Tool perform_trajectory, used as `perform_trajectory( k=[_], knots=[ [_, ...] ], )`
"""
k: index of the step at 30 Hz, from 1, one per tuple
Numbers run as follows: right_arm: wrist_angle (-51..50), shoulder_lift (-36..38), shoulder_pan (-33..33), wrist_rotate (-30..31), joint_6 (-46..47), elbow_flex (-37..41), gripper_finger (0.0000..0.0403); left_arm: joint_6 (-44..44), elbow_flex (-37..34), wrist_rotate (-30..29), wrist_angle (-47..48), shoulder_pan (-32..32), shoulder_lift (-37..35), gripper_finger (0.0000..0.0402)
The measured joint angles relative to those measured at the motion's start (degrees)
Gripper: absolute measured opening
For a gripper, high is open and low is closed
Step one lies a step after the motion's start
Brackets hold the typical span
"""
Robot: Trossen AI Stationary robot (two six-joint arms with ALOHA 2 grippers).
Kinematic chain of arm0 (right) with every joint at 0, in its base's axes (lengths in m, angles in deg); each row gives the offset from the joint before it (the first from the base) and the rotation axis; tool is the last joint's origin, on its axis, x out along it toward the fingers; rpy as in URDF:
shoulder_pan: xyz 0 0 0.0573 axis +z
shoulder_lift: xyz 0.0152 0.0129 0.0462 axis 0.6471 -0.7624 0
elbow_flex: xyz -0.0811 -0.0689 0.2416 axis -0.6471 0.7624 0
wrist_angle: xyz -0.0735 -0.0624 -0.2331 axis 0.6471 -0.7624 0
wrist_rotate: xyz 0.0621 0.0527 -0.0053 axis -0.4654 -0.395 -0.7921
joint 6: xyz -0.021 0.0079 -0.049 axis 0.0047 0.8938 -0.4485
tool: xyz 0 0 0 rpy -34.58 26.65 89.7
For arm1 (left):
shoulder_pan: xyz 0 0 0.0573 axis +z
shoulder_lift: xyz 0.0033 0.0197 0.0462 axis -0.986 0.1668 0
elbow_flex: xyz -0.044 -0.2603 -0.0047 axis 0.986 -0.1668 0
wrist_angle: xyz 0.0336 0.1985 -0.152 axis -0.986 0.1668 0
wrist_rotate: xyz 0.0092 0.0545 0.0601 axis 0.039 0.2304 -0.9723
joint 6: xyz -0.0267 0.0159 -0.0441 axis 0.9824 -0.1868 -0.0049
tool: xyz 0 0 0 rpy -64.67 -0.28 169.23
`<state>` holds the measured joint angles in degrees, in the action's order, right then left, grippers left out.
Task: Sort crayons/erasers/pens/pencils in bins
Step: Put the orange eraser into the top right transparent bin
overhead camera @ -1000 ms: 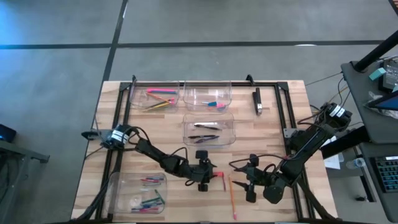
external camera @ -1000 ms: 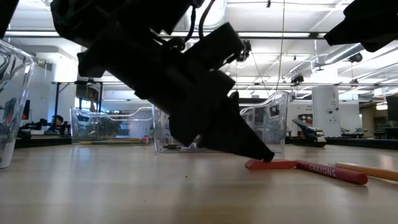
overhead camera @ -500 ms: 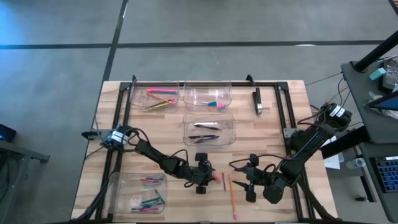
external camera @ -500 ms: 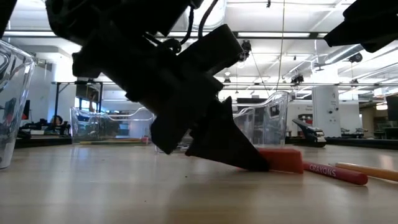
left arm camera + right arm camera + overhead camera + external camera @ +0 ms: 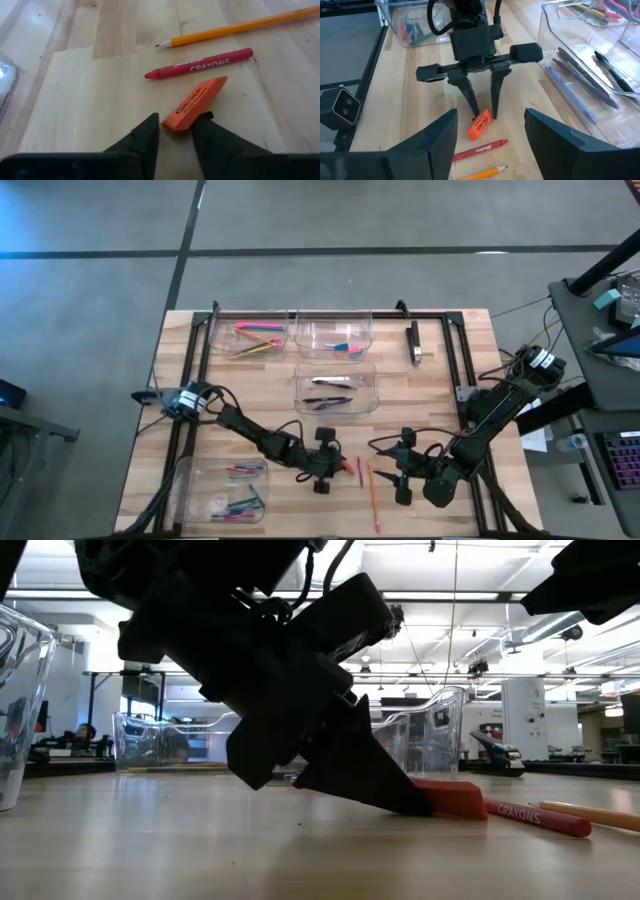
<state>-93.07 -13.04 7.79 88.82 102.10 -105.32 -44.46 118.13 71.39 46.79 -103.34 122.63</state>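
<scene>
Eraser [image 5: 195, 102] beside crayon [image 5: 199, 69] (pencil [image 5: 232, 29] seemingly just beyond).

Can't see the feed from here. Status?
Left gripper down on table, fingers astride orange eraser, closing. Right gripper open, waiting close by. Red crayon and yellow pencil beside eraser, not touching it.

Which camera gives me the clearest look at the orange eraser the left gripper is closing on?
The left wrist view: the eraser lies unobstructed, one end between the left gripper fingers. The right wrist view shows it smaller, at those fingertips. In the low view a finger hides part of it; in the high view it is a speck.
</scene>
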Motion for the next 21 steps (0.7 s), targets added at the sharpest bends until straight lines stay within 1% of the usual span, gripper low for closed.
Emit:
perform_trajectory(
  k=[7,9,11,15,18,21],
  knots=[
    [0.0,-0.02,0.0,0.0,-0.01,0.0,0.0219,-1.76,0.33,1.32,0.22,-0.02,0.06,0.0021],
    [0.0,-0.02,0.0,0.0,-0.02,0.0,0.0219,-2.02,0.19,1.76,0.95,0.0,-0.69,0.0006],
    [-0.03,-0.02,0.0,0.0,-0.02,0.0,0.0219,-2.32,0.15,3.47,3.3,0.07,-2.04,0.0005],
    [0.04,-0.02,0.0,0.03,-0.02,0.0,0.0219,-1.54,0.54,3.53,11.41,-0.5,-8.61,0.0001],
    [0.0,-0.02,0.0,0.09,0.0,0.12,0.0219,-2.0,0.67,-0.66,14.37,-1.47,-14.63,0.0001],
    [-0.02,-0.04,0.0,0.11,0.0,0.26,0.0219,-6.16,0.04,-5.96,16.34,-2.63,-19.1,0.0001]
  ],
)
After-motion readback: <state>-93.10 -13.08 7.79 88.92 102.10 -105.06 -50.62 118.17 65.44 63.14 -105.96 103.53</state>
